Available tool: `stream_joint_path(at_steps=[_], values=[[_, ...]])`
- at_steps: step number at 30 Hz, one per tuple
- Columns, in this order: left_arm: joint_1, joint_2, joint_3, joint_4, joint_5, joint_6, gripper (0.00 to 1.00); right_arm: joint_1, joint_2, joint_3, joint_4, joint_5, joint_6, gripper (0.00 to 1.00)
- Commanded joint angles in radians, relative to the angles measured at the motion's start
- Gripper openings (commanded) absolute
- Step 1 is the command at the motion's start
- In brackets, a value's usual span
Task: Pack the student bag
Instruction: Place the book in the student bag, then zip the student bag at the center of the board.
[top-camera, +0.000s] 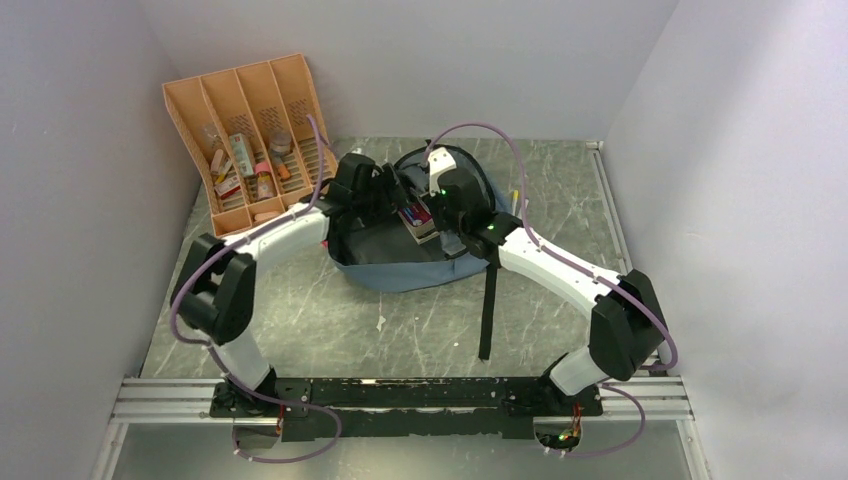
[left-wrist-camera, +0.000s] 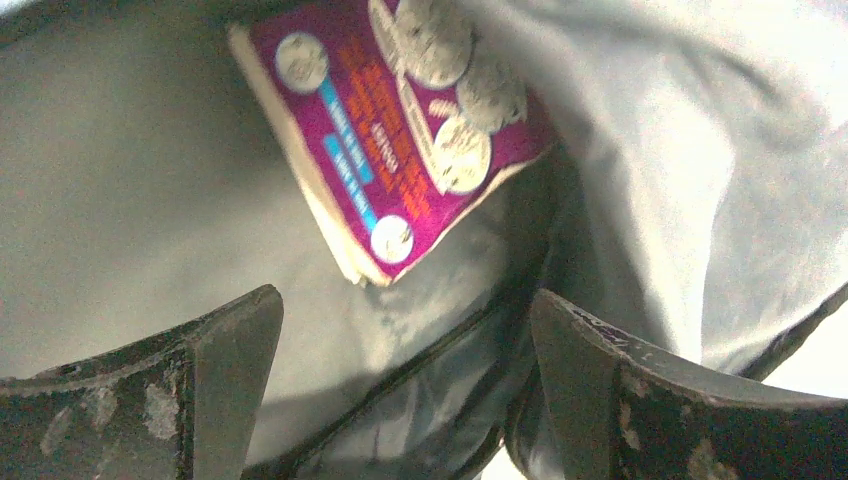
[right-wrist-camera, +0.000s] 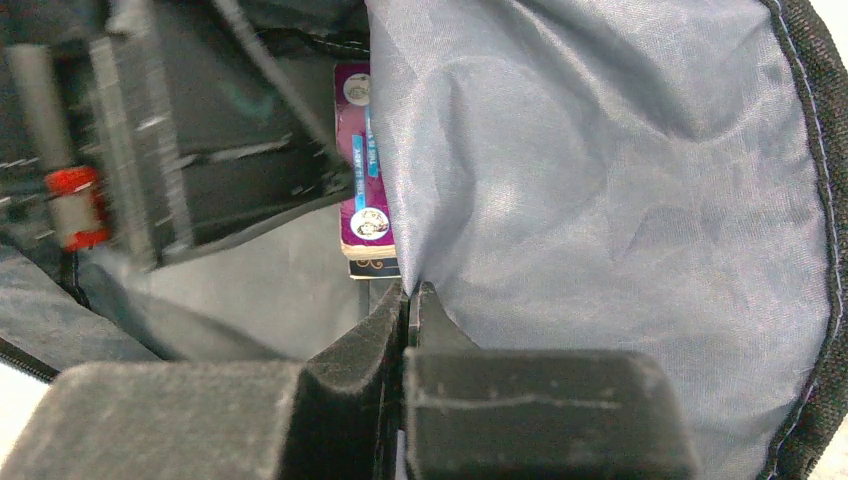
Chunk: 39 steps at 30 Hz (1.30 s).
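Observation:
The grey-blue student bag (top-camera: 400, 268) lies open in the middle of the table. A magenta book with round pictures (left-wrist-camera: 400, 130) lies inside it on the grey lining; it also shows in the right wrist view (right-wrist-camera: 362, 190) and in the top view (top-camera: 417, 218). My left gripper (left-wrist-camera: 405, 345) is open and empty inside the bag, just short of the book. My right gripper (right-wrist-camera: 412, 295) is shut on the bag's grey lining flap (right-wrist-camera: 600, 200) and holds it up, keeping the opening wide.
An orange slotted organizer (top-camera: 250, 130) with several small items leans at the back left. The bag's black strap (top-camera: 488, 310) trails toward the near edge. White walls close in on the left, back and right.

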Motion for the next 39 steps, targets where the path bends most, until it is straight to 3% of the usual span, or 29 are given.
stream_joint_path(at_steps=[1, 6, 10, 17, 29, 39], values=[[-0.005, -0.142, -0.101, -0.082, 0.019, 0.064, 0.97, 0.010, -0.040, -0.010, 0.046, 0.014, -0.001, 0.00], [-0.002, -0.353, -0.217, -0.134, -0.050, 0.200, 0.96, 0.010, -0.027, -0.003, 0.037, 0.012, -0.001, 0.00], [0.019, -0.537, -0.270, -0.207, -0.244, 0.318, 0.96, 0.010, -0.016, 0.003, 0.027, -0.008, 0.001, 0.00], [0.042, -0.604, -0.279, -0.382, -0.499, 0.394, 0.94, 0.010, 0.003, 0.003, 0.012, -0.005, -0.007, 0.00], [0.125, -0.476, -0.332, -0.327, -0.343, 0.437, 0.92, 0.010, 0.000, -0.012, 0.005, -0.017, -0.015, 0.00], [0.188, -0.416, -0.338, -0.274, -0.214, 0.422, 0.57, 0.011, -0.003, -0.017, 0.003, -0.027, -0.020, 0.00]])
